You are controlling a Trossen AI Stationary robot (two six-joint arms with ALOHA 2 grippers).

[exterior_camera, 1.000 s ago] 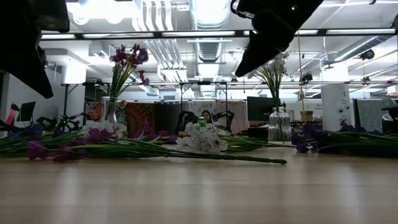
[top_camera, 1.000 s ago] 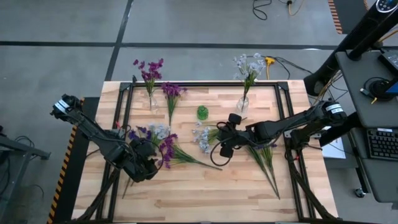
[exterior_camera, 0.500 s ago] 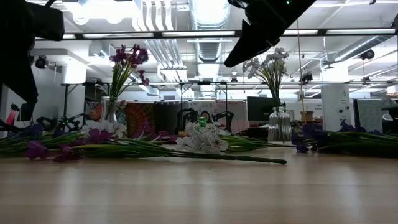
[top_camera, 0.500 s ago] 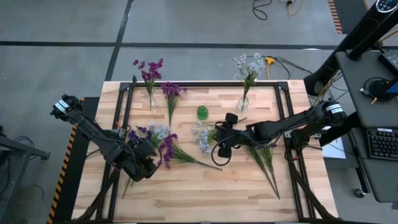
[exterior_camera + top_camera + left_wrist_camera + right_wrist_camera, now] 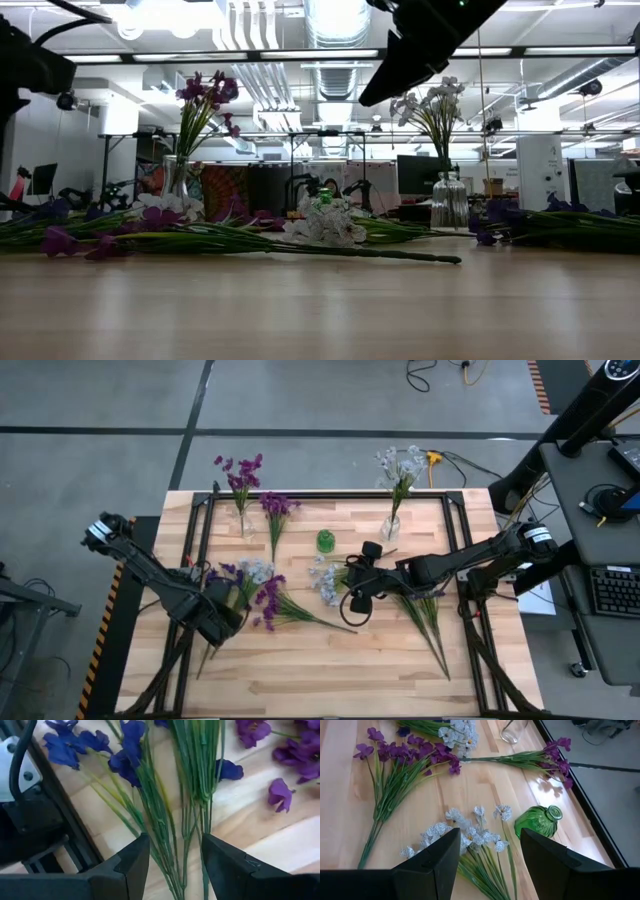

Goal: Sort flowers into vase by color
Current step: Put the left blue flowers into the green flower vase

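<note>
Change: my left pincer [image 5: 222, 622] has come lower and closer to the stems since a second ago; my right arm has barely shifted.
Flowers: loose sprigs lie on the tabletop [image 5: 300, 670] — a mixed heap [image 5: 250, 585] at left, pale ones [image 5: 470, 837] mid-table, more at right [image 5: 430, 610].
Vases: magenta sprigs [image 5: 240, 475] stand in one glass vase, pale ones [image 5: 400, 465] in another, so colours are already kept apart; a green vase [image 5: 538, 820] waits empty.
Left pincer: fingers apart, straddling green stems [image 5: 192, 795] of the heap, placed for a low grip, I judge.
Right pincer [image 5: 487, 862]: fingers apart, hovering above the pale sprigs, near the green vase.
</note>
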